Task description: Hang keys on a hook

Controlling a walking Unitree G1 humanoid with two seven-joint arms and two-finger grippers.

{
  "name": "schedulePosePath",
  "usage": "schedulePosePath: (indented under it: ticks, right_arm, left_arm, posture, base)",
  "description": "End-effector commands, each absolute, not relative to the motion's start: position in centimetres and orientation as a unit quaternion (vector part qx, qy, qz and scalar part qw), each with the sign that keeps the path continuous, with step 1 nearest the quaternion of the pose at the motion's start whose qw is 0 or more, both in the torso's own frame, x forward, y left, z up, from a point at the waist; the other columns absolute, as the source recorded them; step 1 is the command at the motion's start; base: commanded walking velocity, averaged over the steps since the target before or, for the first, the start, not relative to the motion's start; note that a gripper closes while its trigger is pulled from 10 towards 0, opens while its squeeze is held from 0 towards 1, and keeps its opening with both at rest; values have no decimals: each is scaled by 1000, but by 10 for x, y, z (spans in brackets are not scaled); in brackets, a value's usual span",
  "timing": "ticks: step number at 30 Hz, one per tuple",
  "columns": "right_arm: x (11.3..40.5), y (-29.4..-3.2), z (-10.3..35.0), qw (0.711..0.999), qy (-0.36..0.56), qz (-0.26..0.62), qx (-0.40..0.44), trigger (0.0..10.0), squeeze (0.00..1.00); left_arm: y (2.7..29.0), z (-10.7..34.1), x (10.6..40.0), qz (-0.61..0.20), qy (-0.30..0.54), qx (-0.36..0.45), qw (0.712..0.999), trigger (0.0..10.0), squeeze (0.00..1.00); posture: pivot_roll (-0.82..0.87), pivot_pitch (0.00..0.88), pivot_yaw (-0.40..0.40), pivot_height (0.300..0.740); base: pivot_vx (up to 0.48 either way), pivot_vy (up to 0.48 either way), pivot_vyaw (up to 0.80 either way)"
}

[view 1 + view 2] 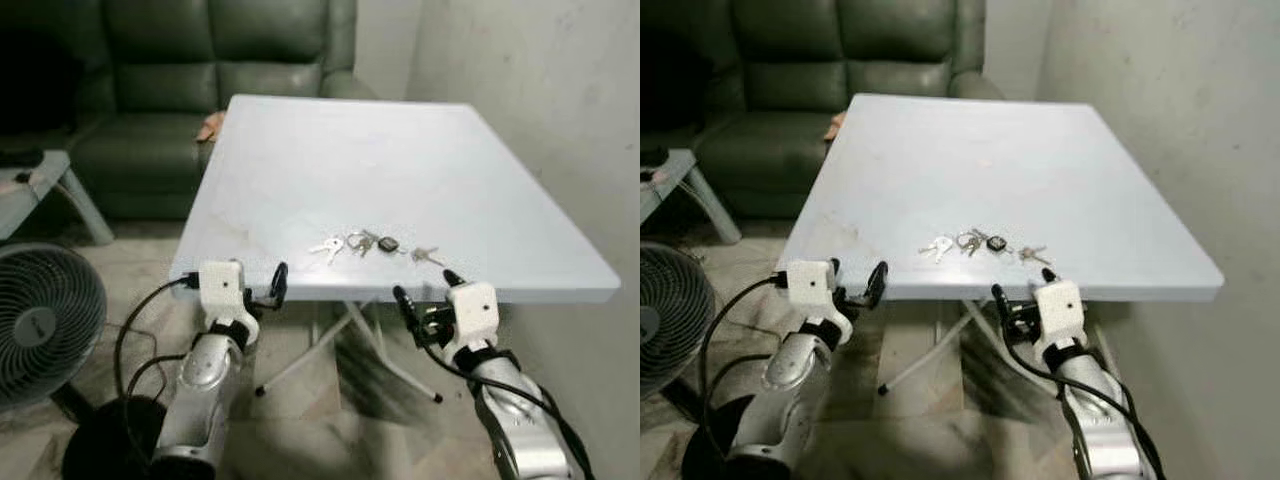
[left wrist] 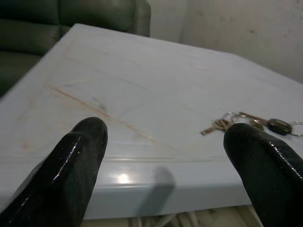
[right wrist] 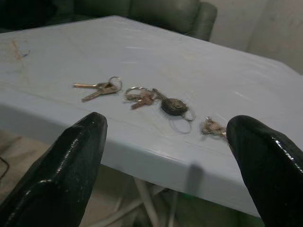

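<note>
Left eye view: a fan (image 1: 40, 320) stands on the floor to the left, a dark sofa (image 1: 200, 90) behind the pale tabletop (image 1: 400, 160). The keys (image 1: 375, 244) lie near its front edge. Left claw (image 1: 262, 287) and right claw (image 1: 425, 290) hover just short of that edge, both spread wide, holding nothing.

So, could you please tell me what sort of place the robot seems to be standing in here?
Most likely a home living room: a dark green leather sofa stands behind a white folding table that holds a bunch of keys, and a floor fan stands on the robot's left on a tiled floor.
</note>
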State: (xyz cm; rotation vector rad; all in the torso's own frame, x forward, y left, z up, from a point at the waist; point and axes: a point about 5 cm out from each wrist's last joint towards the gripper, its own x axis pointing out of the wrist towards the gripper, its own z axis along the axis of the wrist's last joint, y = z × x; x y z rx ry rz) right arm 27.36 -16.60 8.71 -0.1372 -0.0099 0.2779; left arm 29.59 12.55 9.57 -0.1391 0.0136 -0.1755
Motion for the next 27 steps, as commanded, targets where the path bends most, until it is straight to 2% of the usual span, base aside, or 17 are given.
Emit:
schedulePosePath:
  ticks: [1, 13, 27]
  right_arm:
    - [277, -162, 95, 987, -19, 143, -69, 10000, 0]
    - [279, -163, 96, 988, -19, 135, -71, 10000, 0]
    - [300, -163, 104, 993, -4, 97, -61, 10000, 0]
  left_arm:
    - [133, 95, 296, -69, 11, -56, 996, 10000, 0]
    - [133, 95, 295, -72, 12, -46, 996, 10000, 0]
    - [134, 96, 294, -85, 11, -34, 996, 10000, 0]
  posture:
    - [-11, 0, -41, 732]
    - [-9, 3, -37, 732]
    - [3, 12, -40, 732]
  base:
    - [0, 0, 0]
    - [0, 0, 0]
    - [0, 0, 0]
